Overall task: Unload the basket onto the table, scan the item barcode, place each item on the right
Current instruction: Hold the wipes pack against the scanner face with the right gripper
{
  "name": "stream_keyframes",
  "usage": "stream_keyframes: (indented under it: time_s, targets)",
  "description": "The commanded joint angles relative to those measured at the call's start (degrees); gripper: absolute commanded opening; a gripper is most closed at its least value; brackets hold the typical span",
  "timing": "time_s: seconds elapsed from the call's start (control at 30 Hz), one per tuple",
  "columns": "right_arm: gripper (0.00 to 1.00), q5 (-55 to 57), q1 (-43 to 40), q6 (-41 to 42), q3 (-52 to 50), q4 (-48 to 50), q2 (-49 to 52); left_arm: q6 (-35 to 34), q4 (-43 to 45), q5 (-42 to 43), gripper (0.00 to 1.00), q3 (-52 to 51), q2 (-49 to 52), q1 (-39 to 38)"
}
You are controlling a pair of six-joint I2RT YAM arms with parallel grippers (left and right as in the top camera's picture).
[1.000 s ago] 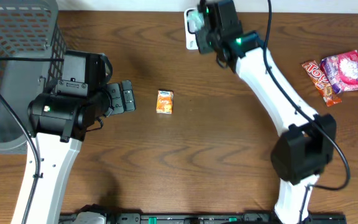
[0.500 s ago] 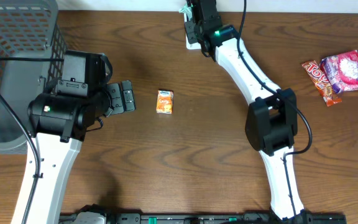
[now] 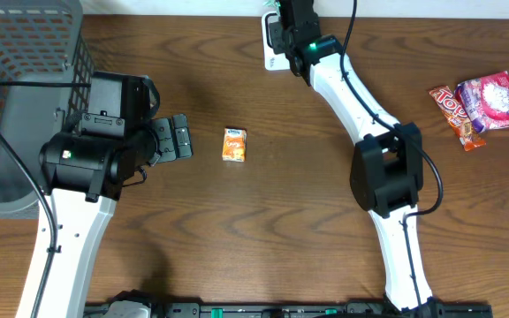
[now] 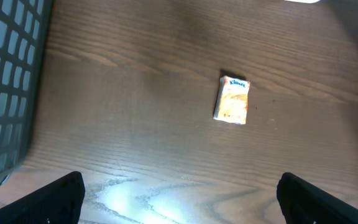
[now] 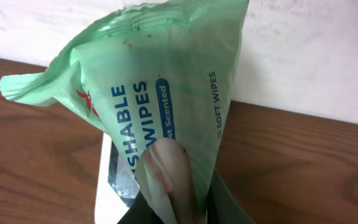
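grey basket (image 3: 25, 79) was noted at far left of the table (image 3: 263, 230). left claw (image 3: 184, 137) was held wide with nothing in it, and was aimed at a small orange tissue pack (image 3: 234, 144) laid flat near the fingertips, not touched, its long axis run away from the claw in the left wrist view. further right, at the back edge, the right claw (image 3: 283, 19) was pinched narrow on a green wipes pack (image 5: 160, 93), the item judged to be in scanning. the pack was gripped at its lower end, with its long axis stood straight out from the fingers and its printed face turned to the wrist camera. the white scanner (image 5: 114, 186) was seen just under and behind the pack, dark window partly covered by it. whether the barcode was faced to that window could not be told; a turn of the pack toward the window is judged likely needed. the right arm was right at the scanner, the left well apart. snack packets (image 3: 482, 106) were left at far right.
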Motion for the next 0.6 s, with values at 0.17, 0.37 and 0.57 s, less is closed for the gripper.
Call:
stream_keyframes:
  time_s: [0.17, 0.37, 0.57]
  targets:
    - [0.01, -0.7, -0.3, 2.7, 1.6, 1.3, 2.4, 0.3, -0.1, -0.7, 0.98, -0.1, 0.1, 0.1]
    - [0.01, -0.8, -0.7, 2.7, 1.6, 1.3, 2.4, 0.3, -0.1, -0.7, 0.98, -0.1, 0.1, 0.1]
    - [0.01, -3.5, -0.6, 2.3, 1.5, 1.0, 2.4, 0.3, -0.1, -0.7, 0.98, -0.1, 0.1, 0.1]
